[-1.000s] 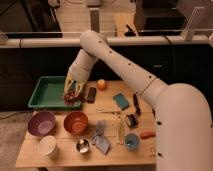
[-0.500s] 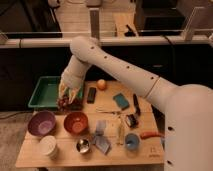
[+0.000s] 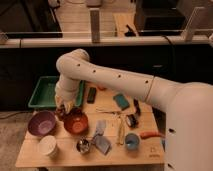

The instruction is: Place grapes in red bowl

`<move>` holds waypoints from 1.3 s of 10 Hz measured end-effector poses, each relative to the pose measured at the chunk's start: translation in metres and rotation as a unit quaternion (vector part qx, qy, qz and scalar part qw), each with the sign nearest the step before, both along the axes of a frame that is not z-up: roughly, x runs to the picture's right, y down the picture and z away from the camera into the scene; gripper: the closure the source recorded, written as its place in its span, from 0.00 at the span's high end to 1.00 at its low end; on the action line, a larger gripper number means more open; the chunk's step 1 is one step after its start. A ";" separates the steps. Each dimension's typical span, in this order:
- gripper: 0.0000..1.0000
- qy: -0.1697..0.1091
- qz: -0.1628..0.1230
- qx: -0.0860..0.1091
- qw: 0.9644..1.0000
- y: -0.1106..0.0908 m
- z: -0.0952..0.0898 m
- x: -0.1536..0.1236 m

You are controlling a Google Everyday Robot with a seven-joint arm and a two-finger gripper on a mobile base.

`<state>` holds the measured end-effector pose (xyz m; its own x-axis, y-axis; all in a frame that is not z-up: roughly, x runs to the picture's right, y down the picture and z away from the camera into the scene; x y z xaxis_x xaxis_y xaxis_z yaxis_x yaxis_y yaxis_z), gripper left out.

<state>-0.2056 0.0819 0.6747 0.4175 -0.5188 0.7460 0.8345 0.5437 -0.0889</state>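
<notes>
Gripper (image 3: 64, 106) shut, holding grapes (image 3: 61, 112) at its tip just beside red bowl (image 3: 76, 122) left rim; risk: early release spills them toward purple bowl (image 3: 42, 123).

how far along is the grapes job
Done: the grapes look picked up. They show as a dark clump right at the gripper, outside the green tray.
In hand: the gripper hangs in the air at the red bowl's left rim, between it and the purple bowl.
Left: move the grapes over the red bowl and let them go. No grapes show inside it.
</notes>
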 end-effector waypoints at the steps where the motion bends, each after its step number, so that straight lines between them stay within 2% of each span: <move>1: 0.00 0.013 0.005 -0.004 1.000 0.007 0.008 0.001; 4: 0.00 0.040 0.025 -0.024 0.999 0.020 0.030 0.007; 6: 0.02 0.048 0.033 -0.036 0.998 0.026 0.039 0.012; 8: 0.18 0.061 0.047 -0.048 0.996 0.033 0.050 0.021; 10: 0.39 0.073 0.059 -0.059 0.994 0.041 0.061 0.029; 11: 0.47 0.076 0.061 -0.063 0.993 0.045 0.067 0.031; 12: 0.61 0.076 0.062 -0.069 0.993 0.050 0.074 0.031; 13: 0.69 0.074 0.060 -0.071 0.993 0.052 0.076 0.031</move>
<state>-0.1746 0.1337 0.7509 0.5794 -0.3535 0.7344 0.7374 0.6112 -0.2876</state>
